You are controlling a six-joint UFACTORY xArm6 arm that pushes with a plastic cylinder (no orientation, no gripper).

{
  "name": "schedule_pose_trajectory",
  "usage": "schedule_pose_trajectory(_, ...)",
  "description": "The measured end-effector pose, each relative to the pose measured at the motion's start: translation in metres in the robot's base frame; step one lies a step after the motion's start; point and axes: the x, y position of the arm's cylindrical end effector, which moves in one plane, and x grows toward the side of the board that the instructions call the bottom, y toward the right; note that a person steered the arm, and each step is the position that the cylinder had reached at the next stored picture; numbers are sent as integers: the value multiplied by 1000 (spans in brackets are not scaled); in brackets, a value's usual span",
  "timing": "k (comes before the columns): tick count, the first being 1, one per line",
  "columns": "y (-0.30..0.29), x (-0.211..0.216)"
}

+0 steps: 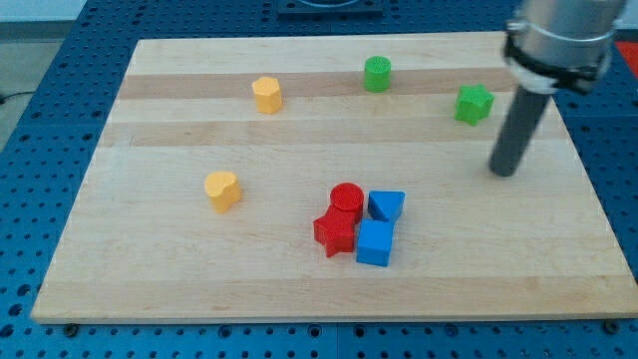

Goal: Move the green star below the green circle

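Observation:
The green star [474, 104] lies on the wooden board near the view's upper right. The green circle [377, 74] stands to its left and a little higher, near the board's top edge. My tip [504, 171] rests on the board just below and slightly to the right of the green star, apart from it. The rod rises from the tip to the arm's grey end at the view's top right corner.
A yellow hexagon block [266, 95] sits upper left; a yellow block [222, 189] sits at left centre. A tight cluster lies at lower centre: red circle [346, 199], red star [335, 234], blue triangle-like block [386, 206], blue cube [375, 243]. The board's right edge [598, 199] is near my tip.

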Motion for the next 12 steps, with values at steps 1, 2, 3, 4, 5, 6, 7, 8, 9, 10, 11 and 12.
schedule_pose_trajectory(1,32,-34)
schedule_pose_trajectory(2,32,-56)
schedule_pose_trajectory(3,29,-69)
schedule_pose_trajectory(4,14,-89)
schedule_pose_trajectory(5,-32,-106)
schedule_pose_trajectory(6,-75,-107)
schedule_pose_trajectory(7,-72,-88)
schedule_pose_trajectory(8,-79,-63)
schedule_pose_trajectory(9,-144,-84)
schedule_pose_trajectory(10,-175,-106)
schedule_pose_trajectory(11,-169,-95)
schedule_pose_trajectory(12,-178,-84)
